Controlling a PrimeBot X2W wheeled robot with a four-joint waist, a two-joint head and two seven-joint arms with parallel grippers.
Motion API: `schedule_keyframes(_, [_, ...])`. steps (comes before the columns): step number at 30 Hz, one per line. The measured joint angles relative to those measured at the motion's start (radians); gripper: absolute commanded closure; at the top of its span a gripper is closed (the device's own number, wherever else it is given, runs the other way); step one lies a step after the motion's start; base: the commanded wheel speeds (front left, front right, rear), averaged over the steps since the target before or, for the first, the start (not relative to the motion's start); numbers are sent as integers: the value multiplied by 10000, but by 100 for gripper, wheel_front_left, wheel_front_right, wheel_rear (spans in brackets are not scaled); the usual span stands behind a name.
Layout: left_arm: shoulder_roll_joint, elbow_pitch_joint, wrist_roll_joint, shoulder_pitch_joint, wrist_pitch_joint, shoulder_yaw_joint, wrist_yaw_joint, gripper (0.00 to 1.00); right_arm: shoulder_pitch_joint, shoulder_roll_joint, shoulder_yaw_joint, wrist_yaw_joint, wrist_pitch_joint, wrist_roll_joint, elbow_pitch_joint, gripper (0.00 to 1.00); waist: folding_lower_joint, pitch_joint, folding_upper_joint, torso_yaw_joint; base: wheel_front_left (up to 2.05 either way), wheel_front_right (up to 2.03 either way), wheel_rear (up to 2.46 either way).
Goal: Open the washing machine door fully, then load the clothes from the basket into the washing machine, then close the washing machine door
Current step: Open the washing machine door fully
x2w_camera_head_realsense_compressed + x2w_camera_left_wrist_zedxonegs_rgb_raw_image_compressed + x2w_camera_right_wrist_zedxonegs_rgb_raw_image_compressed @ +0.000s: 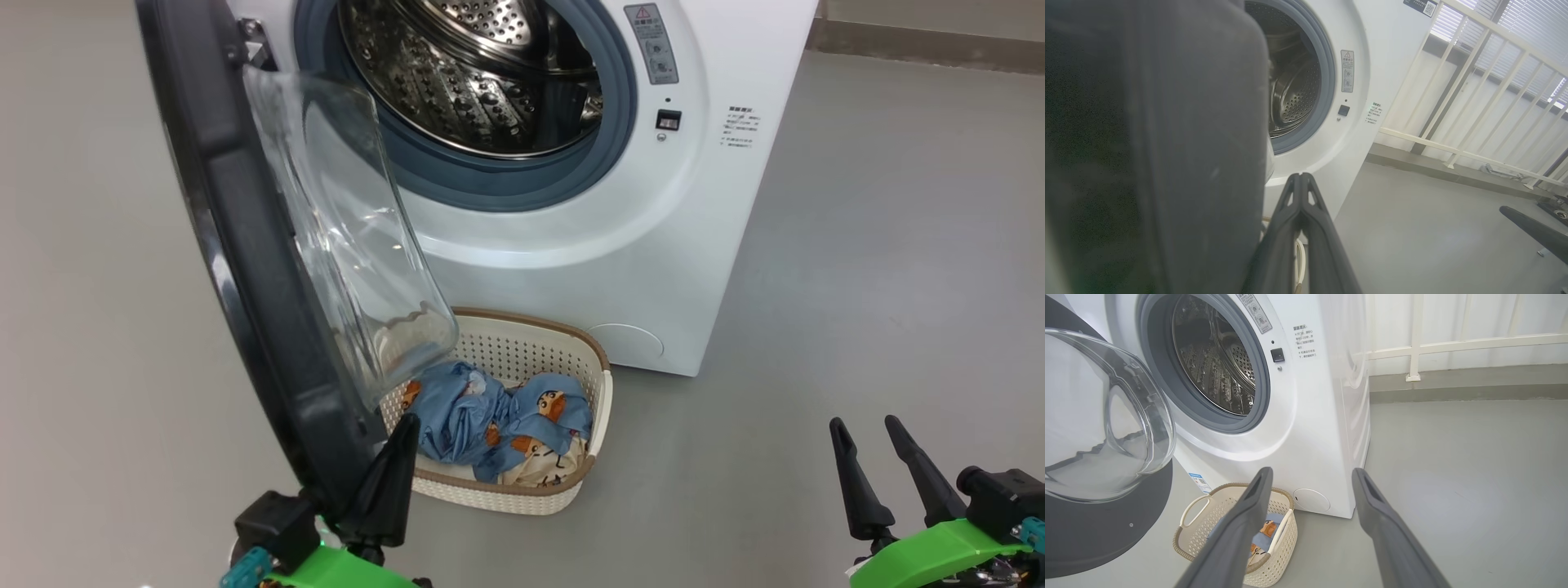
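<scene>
Laundry, a rumpled heap of blue and cream clothes [498, 420] with orange-brown figures, lies in the one basket [522, 347] on the grey floor [857, 269]. How many garments are in the heap cannot be counted. The basket sits just in front of the one washing machine [653, 245], below its round opening. In the right wrist view the basket's left loop handle shows clearly. The single door [245, 269] stands swung open at the machine's left. Its black rim is edge-on in the head view, and its clear glass bowl [359, 245] bulges over the basket's far-left corner. The steel drum [457, 82] is in plain sight inside the grey-blue gasket [522, 184]. Of the two grippers, the left gripper [402, 437] is low beside the door's bottom edge with its two dark fingers pressed together on nothing. Whether it touches the rim cannot be told. The right gripper [864, 429] is well apart at the lower right over bare floor, its two fingers spread wide and empty. The machine's front carries one grey warning label [651, 45], one small black square [668, 120] and one round cap [629, 339].
</scene>
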Motion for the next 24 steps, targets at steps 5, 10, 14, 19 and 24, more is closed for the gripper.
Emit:
schedule_keyframes(5, [196, -360, -4, 286, 17, 138, 207, 100, 34, -2, -140, 0, 0, 0, -29, 0, 0, 17, 0, 153, 0, 0, 0])
schedule_keyframes(10, [368, -660, -81, 531, 31, 334, 382, 100, 112, -10, -211, 0, 0, -6, -75, 0, 0, 70, 0, 323, 0, 0, 0])
schedule_keyframes(14, [527, -874, -207, 602, 121, 451, 491, 100, 120, -29, -253, 0, 0, -105, -119, 0, 0, 140, 0, 460, 0, 0, 0])
schedule_keyframes(19, [621, -1091, -278, 722, 196, 596, 621, 100, 125, -104, -389, 0, 0, -293, -150, 0, 1, 202, 0, 637, 0, 0, 0])
schedule_keyframes(24, [746, -1269, -360, 876, 249, 761, 805, 100, 238, -123, -437, 0, 0, -522, -180, 0, 1, 201, 0, 828, 0, 0, 0])
